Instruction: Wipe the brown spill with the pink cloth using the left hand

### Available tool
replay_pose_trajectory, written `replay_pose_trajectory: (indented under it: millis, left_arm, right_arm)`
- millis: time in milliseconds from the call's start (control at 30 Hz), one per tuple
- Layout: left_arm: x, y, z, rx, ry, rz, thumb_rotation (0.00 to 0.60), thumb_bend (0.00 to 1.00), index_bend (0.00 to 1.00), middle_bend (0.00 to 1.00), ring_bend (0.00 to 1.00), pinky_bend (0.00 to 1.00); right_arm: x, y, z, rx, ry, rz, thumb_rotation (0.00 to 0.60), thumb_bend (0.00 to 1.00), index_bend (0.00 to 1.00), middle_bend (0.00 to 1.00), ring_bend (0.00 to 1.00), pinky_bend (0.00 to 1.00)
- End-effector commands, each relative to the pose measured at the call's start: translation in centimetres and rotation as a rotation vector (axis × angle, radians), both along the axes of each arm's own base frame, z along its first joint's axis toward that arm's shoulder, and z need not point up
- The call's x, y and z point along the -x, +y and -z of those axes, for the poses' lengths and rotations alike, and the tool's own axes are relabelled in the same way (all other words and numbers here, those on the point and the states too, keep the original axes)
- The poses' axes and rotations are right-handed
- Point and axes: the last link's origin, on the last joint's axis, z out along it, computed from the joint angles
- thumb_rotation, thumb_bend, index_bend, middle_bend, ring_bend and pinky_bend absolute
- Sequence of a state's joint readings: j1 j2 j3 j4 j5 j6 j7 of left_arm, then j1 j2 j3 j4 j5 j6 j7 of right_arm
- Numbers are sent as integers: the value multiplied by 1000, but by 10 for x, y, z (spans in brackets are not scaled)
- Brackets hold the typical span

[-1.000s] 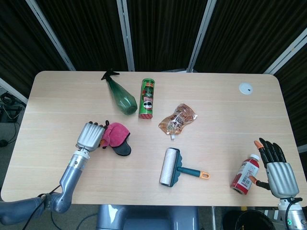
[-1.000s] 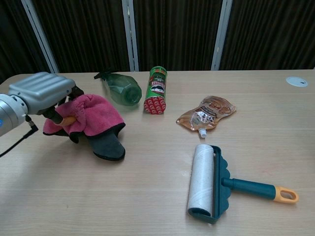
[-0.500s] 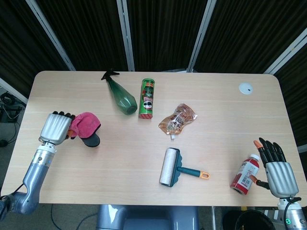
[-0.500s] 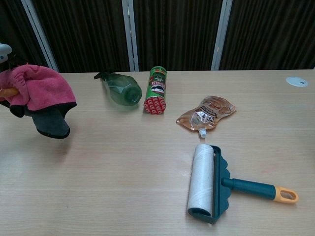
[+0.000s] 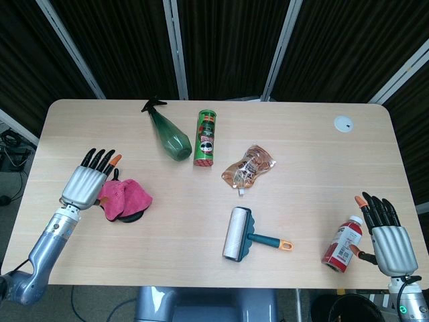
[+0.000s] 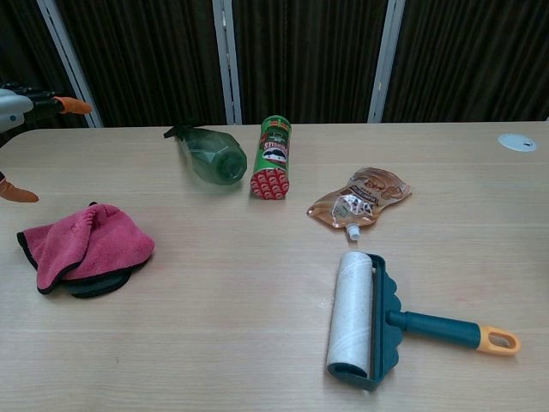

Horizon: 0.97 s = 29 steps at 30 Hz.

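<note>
The pink cloth [image 5: 124, 199] [image 6: 86, 249], with its dark edging, lies crumpled on the table near the left front. My left hand [image 5: 87, 184] hovers just left of it with fingers spread and nothing in them. In the chest view only part of the left hand [image 6: 13, 107] shows at the left edge, above the cloth. My right hand [image 5: 385, 231] is at the table's front right corner, fingers extended, beside a red bottle [image 5: 343, 243]. I see no brown spill on the wood in either view.
A green spray bottle [image 5: 167, 134] and a green chip can [image 5: 207, 137] lie at the back centre. A brownish pouch [image 5: 248, 168] lies mid-table, and a lint roller [image 5: 241, 235] in front of it. A white disc [image 5: 344, 123] sits at the back right.
My left hand carried the cloth leftward over the table, then let it go. The cloth now lies on the table and the fingers are spread. The right hand has not moved.
</note>
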<state>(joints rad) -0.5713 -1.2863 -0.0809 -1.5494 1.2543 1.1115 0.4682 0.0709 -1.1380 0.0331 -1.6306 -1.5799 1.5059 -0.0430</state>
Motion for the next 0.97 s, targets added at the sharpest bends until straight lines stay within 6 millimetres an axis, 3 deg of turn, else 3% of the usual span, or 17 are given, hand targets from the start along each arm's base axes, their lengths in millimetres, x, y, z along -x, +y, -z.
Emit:
replay_pose_trajectory:
  millis: [33,133,267,467,767,967]
  left_arm:
    - [0,-5,-7,-4,-6,-23,600,0,63,0,0,23]
    - [0,-18,-17,-16,-51,-78,600,0,120,0,0,22]
    - [3,-49,-32,-58,-178,-173,600,0,94,0,0,2]
    - [15,-98,-54,-182,-159,-105,600,0,3,0,0,0]
    - [46,-159,-62,-265,-183,-71,600,0,0,0,0,0]
    - [61,-172,-69,-291,-203,-89,600,0,0,0,0,0]
  right_arm:
    - [0,0,0,-1,-3,2,600,38,0,0,0,20]
    - [0,0,0,-3,-3,3,600,39,0,0,0,20]
    - [-1,0,1,-4,0,-5,600,38,0,0,0,19]
    - [-2,-1,2,-3,6,-17,600,38,0,0,0,20]
    - [-4,1,4,1,15,-32,600,38,0,0,0,19]
    - [-4,2,4,2,15,-30,600,38,0,0,0,19]
